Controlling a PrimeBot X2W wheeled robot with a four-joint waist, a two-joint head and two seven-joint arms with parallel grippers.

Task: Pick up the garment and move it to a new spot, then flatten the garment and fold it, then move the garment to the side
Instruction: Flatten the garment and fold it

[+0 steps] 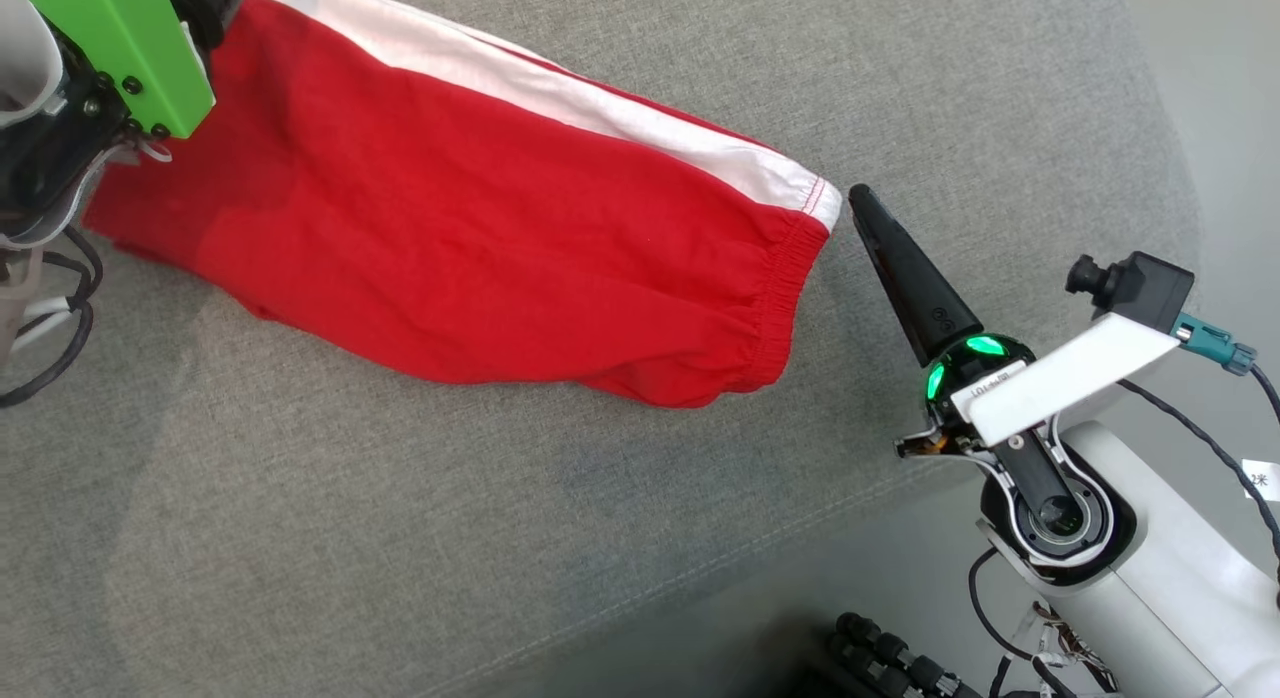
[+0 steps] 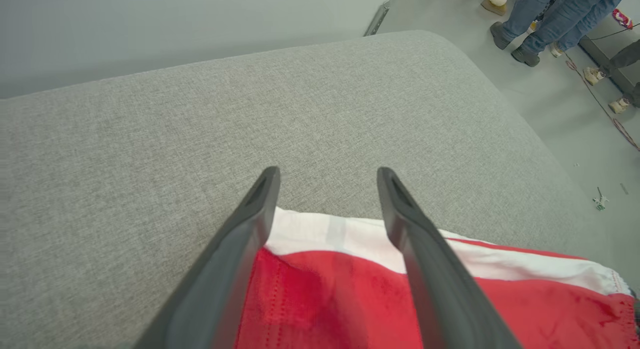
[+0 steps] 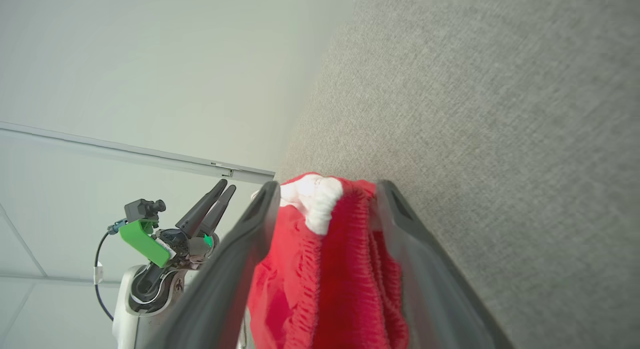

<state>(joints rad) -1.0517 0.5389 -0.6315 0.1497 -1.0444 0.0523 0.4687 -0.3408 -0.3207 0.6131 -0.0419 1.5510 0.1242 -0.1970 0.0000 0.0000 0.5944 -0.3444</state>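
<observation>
red garment (image 1: 480,248) lies spread on the grey cushion (image 1: 500,538). left tool (image 2: 327,176) wide over its white stripe (image 2: 320,234), right tool (image 3: 325,188) wide at its elastic hem (image 1: 790,298), possibly touching. flatten by stroking outward from its middle.

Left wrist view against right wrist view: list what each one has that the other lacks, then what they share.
Left wrist view: people's legs and shoes on the floor past the cushion's corner.
Right wrist view: the left gripper seen from outside, with its green bracket.
Shared: the red garment with its white stripe, the grey cushion, and that arm's own two fingers standing apart at the cloth. The right gripper has the elastic hem just beside its fingers.
</observation>
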